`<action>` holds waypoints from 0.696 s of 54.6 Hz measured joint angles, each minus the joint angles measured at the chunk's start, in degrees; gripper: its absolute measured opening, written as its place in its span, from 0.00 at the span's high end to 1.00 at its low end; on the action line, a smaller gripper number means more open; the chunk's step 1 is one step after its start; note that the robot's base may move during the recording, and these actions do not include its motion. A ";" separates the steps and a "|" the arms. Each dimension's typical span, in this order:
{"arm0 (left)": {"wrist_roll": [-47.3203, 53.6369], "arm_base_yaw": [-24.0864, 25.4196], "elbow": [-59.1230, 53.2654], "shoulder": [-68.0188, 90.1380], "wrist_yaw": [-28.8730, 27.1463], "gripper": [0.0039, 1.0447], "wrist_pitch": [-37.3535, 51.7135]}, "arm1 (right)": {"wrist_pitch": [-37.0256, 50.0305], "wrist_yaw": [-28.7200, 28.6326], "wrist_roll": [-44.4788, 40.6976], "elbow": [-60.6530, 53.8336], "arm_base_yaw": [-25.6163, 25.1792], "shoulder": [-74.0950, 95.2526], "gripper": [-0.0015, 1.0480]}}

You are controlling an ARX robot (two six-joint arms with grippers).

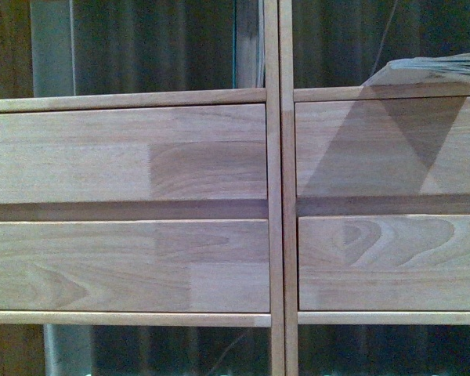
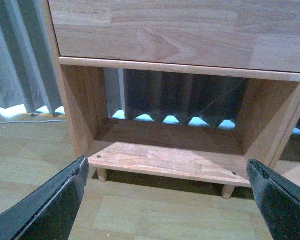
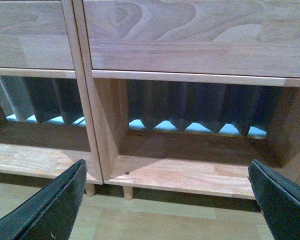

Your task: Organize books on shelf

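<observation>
With the left gripper (image 2: 166,160) and the right gripper (image 3: 166,161) both held spread and empty low before the shelf (image 1: 204,149), a book (image 1: 442,69) lying at the front edge of its upper right board could be knocked off if it is approached from below.

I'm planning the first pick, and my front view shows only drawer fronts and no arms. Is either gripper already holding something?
Observer: No. The left gripper is open, with nothing in it.
Operator: And the right one?
Observer: The right gripper is open as well, with nothing in it.
Operator: What are they pointed at?
Observer: Both wrist cameras face bottom compartments of the shelf, just above the floor. Nothing shows in them.
</observation>
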 joint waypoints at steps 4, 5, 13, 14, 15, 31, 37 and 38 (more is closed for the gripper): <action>0.00 -0.02 0.00 0.00 0.00 0.07 0.00 | 0.00 0.00 0.00 0.00 0.00 0.00 0.07; 0.00 -0.02 0.00 -0.02 -0.02 0.07 0.00 | 0.00 0.00 0.02 0.00 0.00 -0.02 0.07; 0.00 -0.02 0.00 0.00 0.02 0.07 0.00 | -0.02 0.11 0.02 0.00 0.00 0.00 0.07; -0.02 -0.02 0.00 0.00 0.00 0.07 0.00 | -0.02 0.02 0.02 0.00 0.00 0.00 0.07; 0.00 -0.02 0.00 -0.02 -0.04 0.07 0.00 | -0.02 0.04 0.02 0.00 0.00 0.00 0.07; 0.00 -0.02 0.00 -0.02 0.00 0.07 0.00 | -0.02 0.02 0.02 0.00 0.00 0.00 0.07; 0.02 -0.02 0.00 0.00 -0.02 0.07 0.00 | -0.02 0.02 0.02 0.00 0.00 0.00 0.07; 0.00 -0.02 0.00 -0.02 -0.02 0.07 0.00 | -0.02 0.00 0.00 0.00 0.00 0.00 0.07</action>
